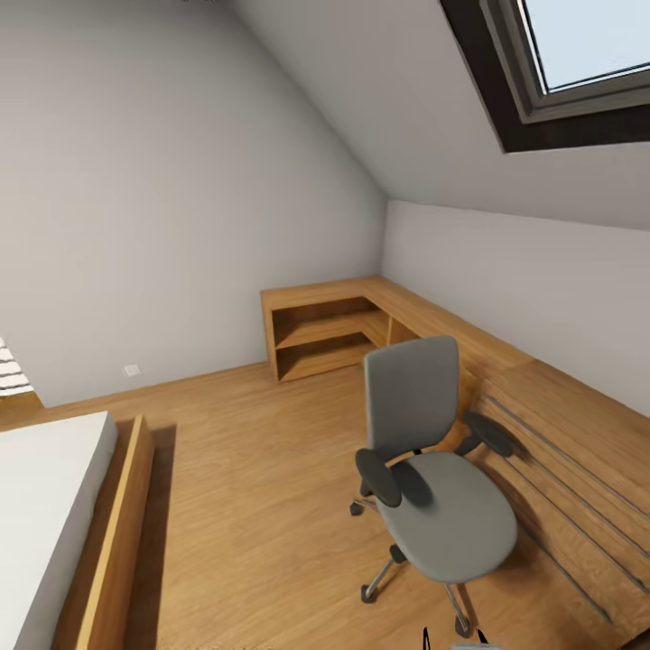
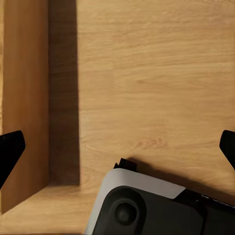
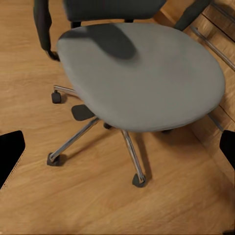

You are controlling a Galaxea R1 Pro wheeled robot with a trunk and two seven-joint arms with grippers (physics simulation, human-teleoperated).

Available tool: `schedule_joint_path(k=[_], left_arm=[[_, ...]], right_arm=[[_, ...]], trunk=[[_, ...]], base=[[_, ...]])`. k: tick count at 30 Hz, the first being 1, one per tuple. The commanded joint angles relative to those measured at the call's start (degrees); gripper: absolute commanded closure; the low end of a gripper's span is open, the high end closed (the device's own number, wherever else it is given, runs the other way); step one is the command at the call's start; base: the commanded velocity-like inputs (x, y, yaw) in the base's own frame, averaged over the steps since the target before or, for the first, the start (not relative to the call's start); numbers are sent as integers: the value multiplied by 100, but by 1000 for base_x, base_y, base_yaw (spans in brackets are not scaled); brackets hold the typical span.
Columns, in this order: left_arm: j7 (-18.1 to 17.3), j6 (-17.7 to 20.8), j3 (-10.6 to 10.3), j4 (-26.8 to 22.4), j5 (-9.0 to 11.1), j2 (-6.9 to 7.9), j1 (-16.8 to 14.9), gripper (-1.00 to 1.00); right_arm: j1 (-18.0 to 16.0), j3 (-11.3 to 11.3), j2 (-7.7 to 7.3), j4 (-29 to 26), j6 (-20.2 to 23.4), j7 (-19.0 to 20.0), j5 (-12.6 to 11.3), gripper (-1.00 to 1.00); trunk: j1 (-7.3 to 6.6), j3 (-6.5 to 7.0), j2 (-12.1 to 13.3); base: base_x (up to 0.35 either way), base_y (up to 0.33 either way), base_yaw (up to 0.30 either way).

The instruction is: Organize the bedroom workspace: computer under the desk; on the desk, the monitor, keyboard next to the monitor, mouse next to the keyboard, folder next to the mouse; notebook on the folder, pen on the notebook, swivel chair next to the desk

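Note:
The swivel chair (image 1: 433, 506) stands on the wooden floor at the lower right of the head view, with grey seat and back, black armrests and a chrome star base. Nothing lies on its seat (image 3: 142, 73). My right gripper (image 3: 117, 152) hangs open above the floor just in front of the chair's base, its black fingertips (image 3: 11, 156) far apart. My left gripper (image 2: 117, 152) is open too, over bare floor beside a wooden board. The desk, computer, monitor, keyboard, mouse, folder, notebook and pen are out of view.
A light wooden corner shelf unit (image 1: 325, 329) runs along the far and right walls behind the chair. A bed with a wooden frame (image 1: 117, 542) fills the lower left. Open floor lies between bed and chair. My own base (image 2: 147, 210) shows below the left gripper.

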Motion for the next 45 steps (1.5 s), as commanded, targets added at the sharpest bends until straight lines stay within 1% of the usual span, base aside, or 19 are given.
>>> schedule_joint_path(k=[1,7,13,18,25,32,38,45], left_arm=[[42,-16,-49,-1,16,3,-5,-100],[42,-20,-49,-1,16,3,-5,-100],[42,-43,-37,-1,16,3,-5,-100],[42,-55,-25,-1,16,5,-5,-100],[44,-58,-23,-1,16,3,-5,-100],[42,-57,-31,-1,12,3,-5,-100],[42,-57,-50,-1,-8,3,-5,-100],[42,-57,-49,-1,-6,3,-5,-100]], right_arm=[[-2,51,0,1,-10,-35,-28,-100],[-2,51,6,1,-12,-35,-22,-100],[1,51,45,9,-22,-35,-12,-100],[2,54,89,31,-191,-31,1,-100],[4,67,122,45,-246,-11,32,-100],[4,75,123,45,-247,8,41,-100],[4,77,123,45,-228,17,36,-100],[4,77,127,45,-221,18,33,-100]], trunk=[[2,-10,-9],[2,-10,-9],[2,-10,-9],[2,-10,-9],[2,14,-9],[2,73,-9],[2,120,-9],[2,127,-9]], base=[[0,0,279],[0,0,280],[0,0,282],[0,0,282],[0,0,234],[35,0,51],[276,0,3],[319,0,8]])
